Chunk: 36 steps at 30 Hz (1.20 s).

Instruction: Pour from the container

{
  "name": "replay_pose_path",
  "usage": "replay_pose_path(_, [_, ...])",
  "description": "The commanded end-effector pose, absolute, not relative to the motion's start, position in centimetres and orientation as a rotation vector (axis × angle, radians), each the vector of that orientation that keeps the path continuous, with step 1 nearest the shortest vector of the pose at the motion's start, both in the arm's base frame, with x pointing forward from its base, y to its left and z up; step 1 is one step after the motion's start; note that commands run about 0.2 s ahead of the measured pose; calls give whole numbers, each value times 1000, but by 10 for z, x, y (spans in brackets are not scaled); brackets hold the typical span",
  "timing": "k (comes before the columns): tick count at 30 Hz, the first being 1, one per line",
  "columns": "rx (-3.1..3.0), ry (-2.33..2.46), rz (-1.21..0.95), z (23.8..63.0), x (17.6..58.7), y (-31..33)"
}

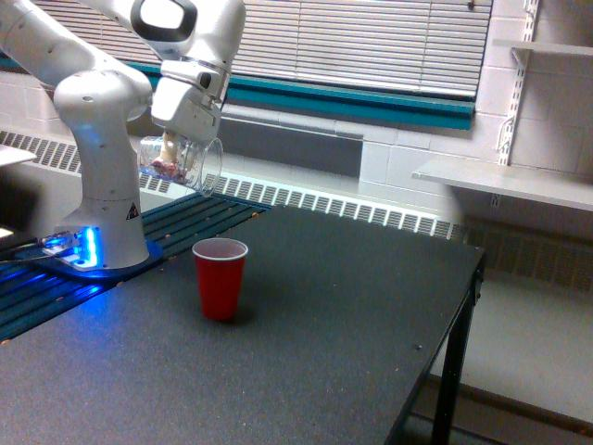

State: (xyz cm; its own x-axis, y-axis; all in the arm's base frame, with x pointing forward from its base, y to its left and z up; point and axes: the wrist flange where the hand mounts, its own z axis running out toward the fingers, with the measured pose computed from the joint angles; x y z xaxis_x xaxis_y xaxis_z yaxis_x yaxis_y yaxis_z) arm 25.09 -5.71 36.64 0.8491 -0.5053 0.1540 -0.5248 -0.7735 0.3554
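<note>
Exterior view, the only one: step in hand looks like the approach before pouring. The container (176, 164), a clear mug-like cup with pinkish-brown bits inside, hangs in the air, tilted, above the far left part of the worktop (306, 343), close to the arm's base (102, 246). It sits higher than the red cup (220, 277) and off toward the worktop's far left edge from it, not yet over its mouth. The gripper (178, 148) comes down from the white wrist onto the container; fingers closed on it, judging by how it hangs, though they are mostly hidden. Arm folded, forearm angled down

Next move likely calls for bringing the container's lip over the red cup, then tipping further. Nothing seen falling
</note>
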Motion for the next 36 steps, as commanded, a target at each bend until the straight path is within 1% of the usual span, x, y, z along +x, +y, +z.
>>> replay_pose_path(1, [2614,-736,18,351,243,-48])
replay_pose_path(36, [2574,-644,-70,342,236,-38])
